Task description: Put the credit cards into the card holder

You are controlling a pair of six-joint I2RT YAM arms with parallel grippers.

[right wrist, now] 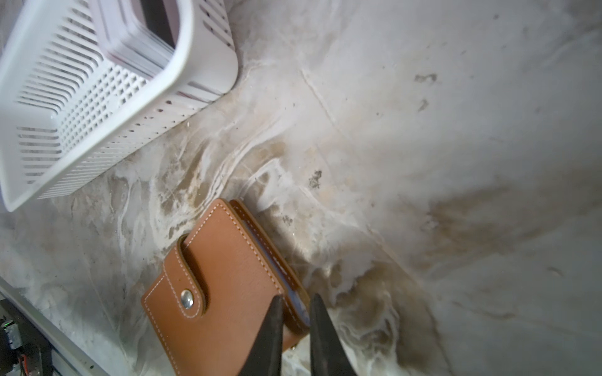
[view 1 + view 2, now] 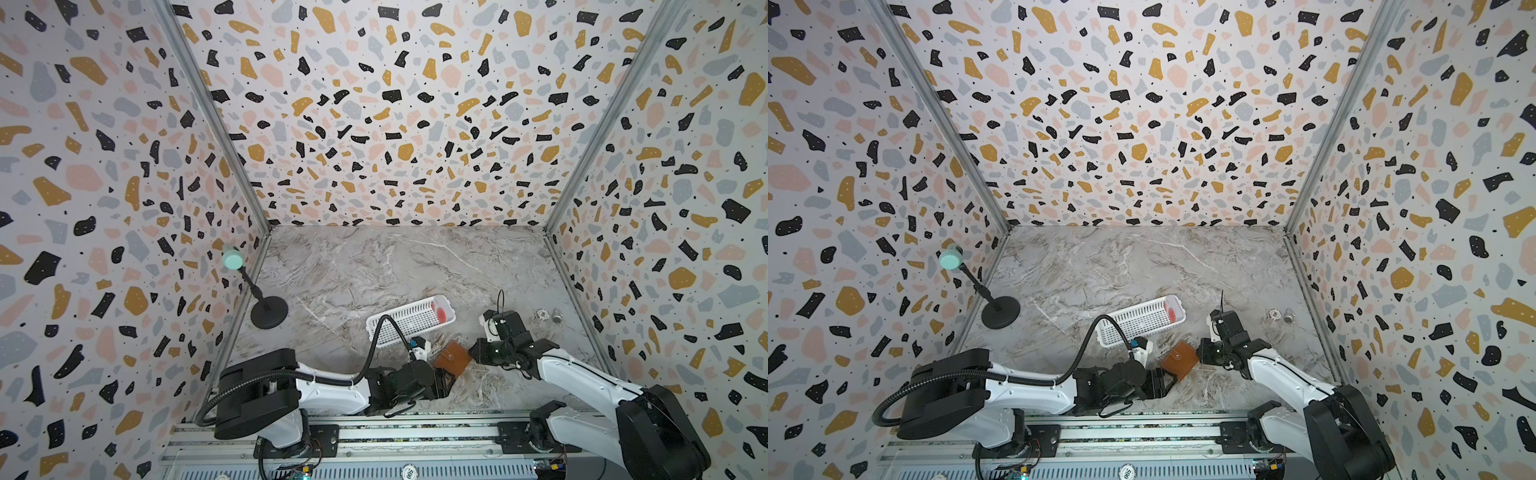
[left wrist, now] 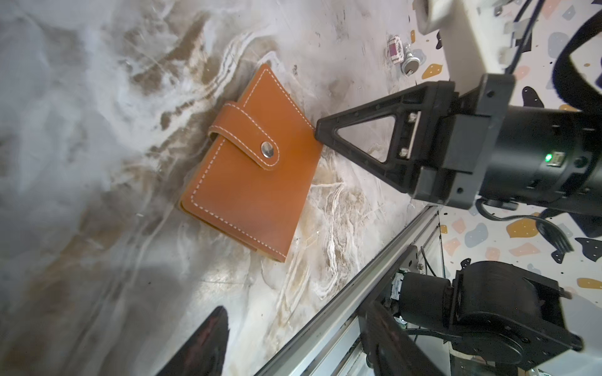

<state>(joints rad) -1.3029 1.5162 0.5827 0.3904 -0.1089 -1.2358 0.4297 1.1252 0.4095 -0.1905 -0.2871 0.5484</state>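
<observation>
Two grippers crowd one small thing here. The card holder (image 2: pixel 453 358) lies flat on the marble table (image 2: pixel 374 270), near the front edge and about mid-way across, with its snap tab (image 3: pixel 257 143) buttoned. My guess is they're bracing it from both sides to get it open before any card goes in. The right gripper (image 1: pixel 294 328) comes in from the right, jaws drawn nearly together astride the holder's open edge; I can't tell if it's really pinching or just touching. The left gripper (image 2: pixel 448 381) sits just beside the near-left corner. Its jaws look spread with nothing between them, and its wrist camera catches both fingers (image 3: pixel 208 345). The credit cards (image 2: pixel 441 311) wait stacked at the right end of the white basket (image 2: pixel 399 322), just beyond the holder, and I've no idea how many. A couple of tiny bits (image 2: pixel 542 314) lie far right, too small to name.
</observation>
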